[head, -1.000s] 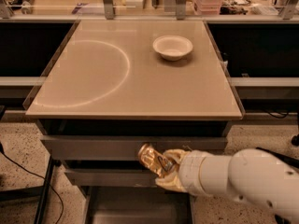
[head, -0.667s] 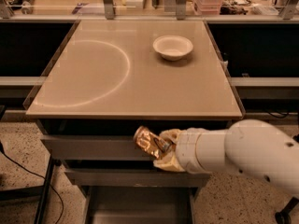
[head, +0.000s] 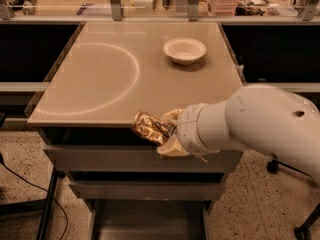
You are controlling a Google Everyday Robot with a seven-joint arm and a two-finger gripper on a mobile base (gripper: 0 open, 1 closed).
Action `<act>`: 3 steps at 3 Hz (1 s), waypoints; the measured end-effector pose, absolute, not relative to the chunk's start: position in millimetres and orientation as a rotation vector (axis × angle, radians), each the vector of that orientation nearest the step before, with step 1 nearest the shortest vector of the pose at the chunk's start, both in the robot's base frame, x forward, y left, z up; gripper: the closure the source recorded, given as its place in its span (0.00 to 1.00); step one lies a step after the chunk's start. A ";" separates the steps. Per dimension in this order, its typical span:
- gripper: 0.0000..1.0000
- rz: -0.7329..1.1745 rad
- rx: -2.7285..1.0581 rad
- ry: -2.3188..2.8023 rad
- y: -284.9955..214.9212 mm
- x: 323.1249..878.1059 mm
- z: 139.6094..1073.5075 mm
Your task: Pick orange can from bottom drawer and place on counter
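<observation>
My gripper (head: 167,131) is shut on the orange can (head: 149,128), a shiny golden-orange can held tilted at the front edge of the counter (head: 110,84). The can hangs level with the counter's edge, just in front of the top drawer. My white arm (head: 250,124) reaches in from the right. The bottom drawer (head: 150,221) stands pulled open at the bottom of the view, its grey floor bare where it shows.
A white bowl (head: 184,50) sits at the back right of the counter. A faint white arc (head: 125,79) marks its left half. Two closed grey drawers (head: 100,159) lie below the counter. Dark shelving flanks both sides. A cable (head: 30,184) runs along the floor at the left.
My gripper has risen with the orange can from in front of the drawers to the counter's front edge, moving slightly left.
</observation>
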State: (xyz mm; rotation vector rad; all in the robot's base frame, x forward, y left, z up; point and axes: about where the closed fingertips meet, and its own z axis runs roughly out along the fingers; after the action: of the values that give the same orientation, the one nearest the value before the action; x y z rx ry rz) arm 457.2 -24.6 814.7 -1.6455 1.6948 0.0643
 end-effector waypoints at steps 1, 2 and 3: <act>1.00 0.017 -1.681 1.646 -12.1 466.7 840.5; 1.00 -0.003 -1.659 1.642 -9.0 493.6 851.0; 1.00 0.007 -1.610 1.662 -8.5 533.2 850.9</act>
State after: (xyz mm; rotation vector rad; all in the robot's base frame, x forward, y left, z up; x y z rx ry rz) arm 533.2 -8.5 850.9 -1.6099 1.6624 0.0066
